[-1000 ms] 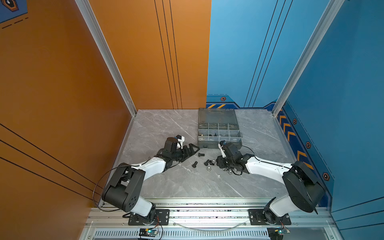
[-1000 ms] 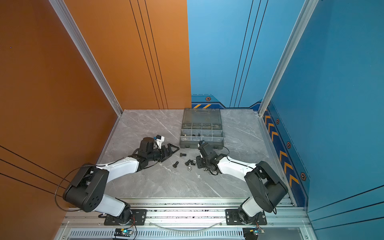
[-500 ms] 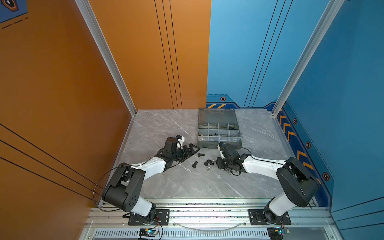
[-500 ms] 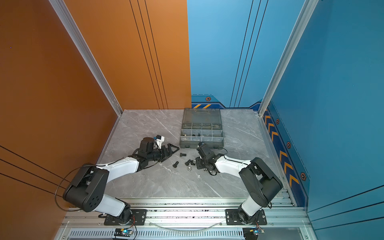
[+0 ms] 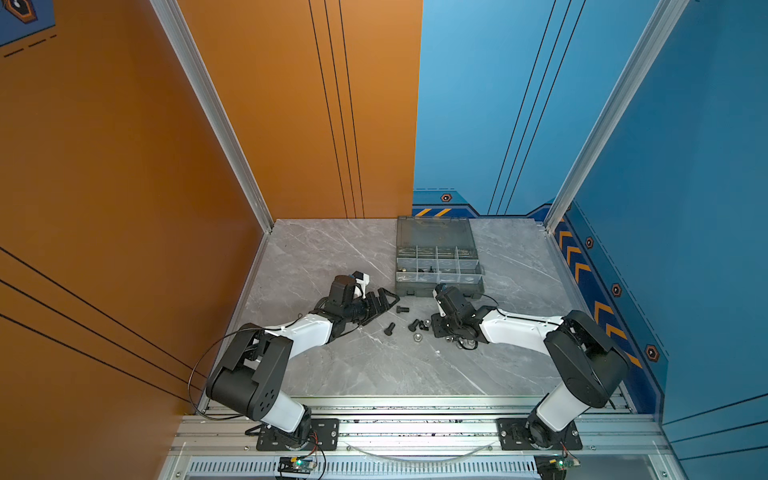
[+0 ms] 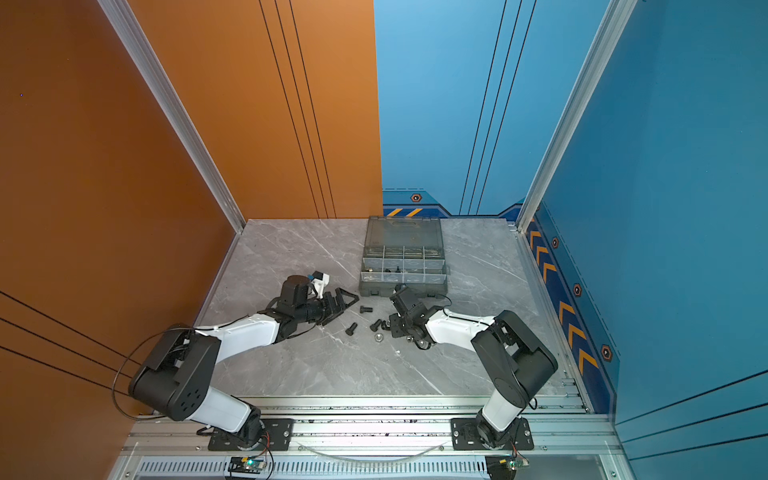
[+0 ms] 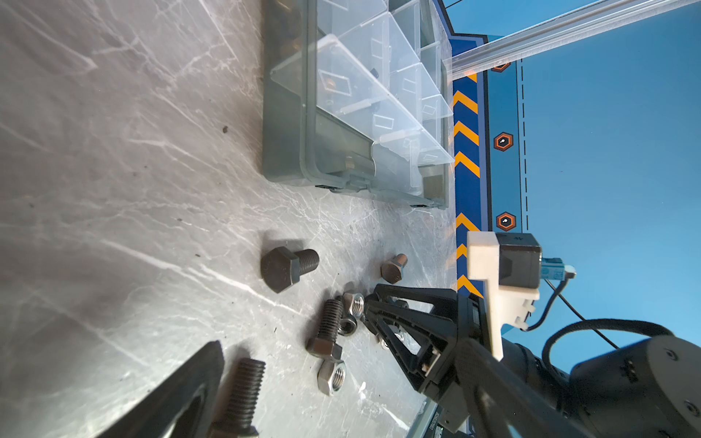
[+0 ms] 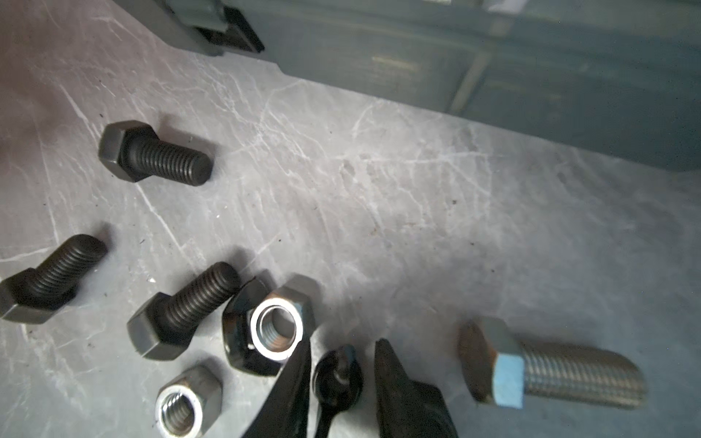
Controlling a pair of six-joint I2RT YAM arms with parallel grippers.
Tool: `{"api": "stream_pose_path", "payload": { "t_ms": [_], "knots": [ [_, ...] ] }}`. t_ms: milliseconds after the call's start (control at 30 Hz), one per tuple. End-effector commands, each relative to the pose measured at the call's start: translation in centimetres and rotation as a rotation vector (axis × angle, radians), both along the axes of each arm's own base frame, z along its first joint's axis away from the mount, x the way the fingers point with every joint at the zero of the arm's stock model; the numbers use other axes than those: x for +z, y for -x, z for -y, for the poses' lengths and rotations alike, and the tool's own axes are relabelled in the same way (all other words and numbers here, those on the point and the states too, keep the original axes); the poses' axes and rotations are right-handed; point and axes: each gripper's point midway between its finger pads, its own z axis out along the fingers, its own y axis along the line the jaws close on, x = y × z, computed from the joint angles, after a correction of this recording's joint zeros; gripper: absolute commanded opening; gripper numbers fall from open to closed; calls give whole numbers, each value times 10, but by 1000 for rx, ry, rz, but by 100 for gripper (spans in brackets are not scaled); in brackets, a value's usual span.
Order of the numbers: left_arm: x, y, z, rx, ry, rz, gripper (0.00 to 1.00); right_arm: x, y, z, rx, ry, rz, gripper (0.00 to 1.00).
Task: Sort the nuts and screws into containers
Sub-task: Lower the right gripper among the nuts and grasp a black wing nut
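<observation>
Straddling the black wing nut (image 8: 337, 383) on the counter (image 8: 379, 189), my right hand (image 8: 343, 343) stands narrow, with no grip made as far as I can see. I should squeeze on its body and lift straight up, since one finger sits just beside a silver nut (image 8: 275, 328) stacked on a black nut (image 8: 235, 341). The wing nut's long axis seems to run along my fingers, toward my wrist. A silver bolt (image 8: 550, 371) lies near, the case (image 8: 493, 57) beyond; my left hand (image 5: 382, 303) rests wide open.
</observation>
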Motion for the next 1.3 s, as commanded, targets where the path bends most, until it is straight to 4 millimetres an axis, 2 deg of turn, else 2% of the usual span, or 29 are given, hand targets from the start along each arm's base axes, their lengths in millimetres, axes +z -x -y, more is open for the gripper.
{"api": "stream_pose_path", "payload": {
  "t_ms": [0, 733, 1267],
  "knots": [
    [-4, -1, 0, -8, -4, 7, 98, -3, -2, 6, -31, 43, -10, 30],
    [-4, -1, 0, -5, 2, 6, 98, -9, -5, 4, -33, 48, -24, 29],
    [-6, 1, -1, -4, 1, 6, 98, -17, -3, 5, -34, 53, -43, 12]
  ]
}}
